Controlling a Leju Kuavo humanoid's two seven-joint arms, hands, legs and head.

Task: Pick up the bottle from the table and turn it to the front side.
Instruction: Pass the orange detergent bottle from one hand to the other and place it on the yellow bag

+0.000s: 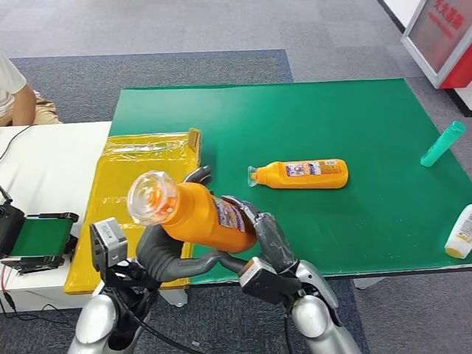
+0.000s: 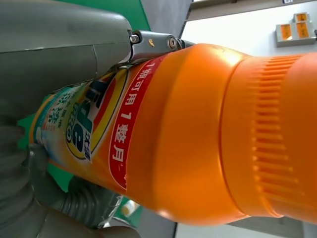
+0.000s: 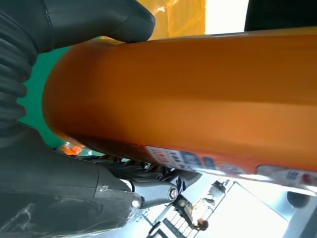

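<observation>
The left robot hand (image 1: 158, 254) and the right robot hand (image 1: 267, 240) are both gripping an orange bottle (image 1: 195, 214), holding it tilted above the counter's (image 1: 389, 214) near edge, its clear cap pointing left. A second orange bottle (image 1: 303, 174) is lying farther right.

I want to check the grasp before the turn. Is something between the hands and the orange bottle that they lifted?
Nothing visible. The left hand and the right hand both grip the orange bottle directly, above the near edge of the green table. The second orange bottle lies apart, further back.
</observation>
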